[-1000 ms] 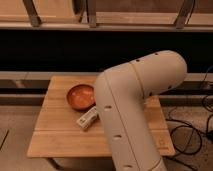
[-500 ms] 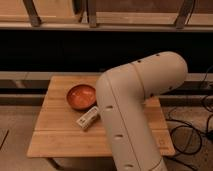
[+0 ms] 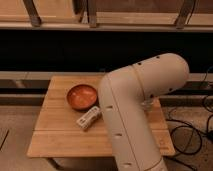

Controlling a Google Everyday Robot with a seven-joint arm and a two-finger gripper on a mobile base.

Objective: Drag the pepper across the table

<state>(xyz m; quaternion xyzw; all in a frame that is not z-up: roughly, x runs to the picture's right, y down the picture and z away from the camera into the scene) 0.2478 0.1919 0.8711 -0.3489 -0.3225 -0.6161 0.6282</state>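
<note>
The table (image 3: 60, 137) is low, with a light wooden plank top, and fills the middle of the camera view. An orange-red bowl (image 3: 82, 96) stands on its far left part. A small pale oblong object (image 3: 89, 117), possibly the pepper container, lies on its side just in front of the bowl and close to the arm. My thick white arm (image 3: 132, 112) rises from the bottom edge and bends to the right over the table. My gripper does not show; it is hidden behind the arm or out of view.
A dark shelf or bench front (image 3: 100, 50) runs along behind the table. Black cables (image 3: 192, 135) lie on the floor to the right. Pale floor (image 3: 15, 130) shows to the left of the table.
</note>
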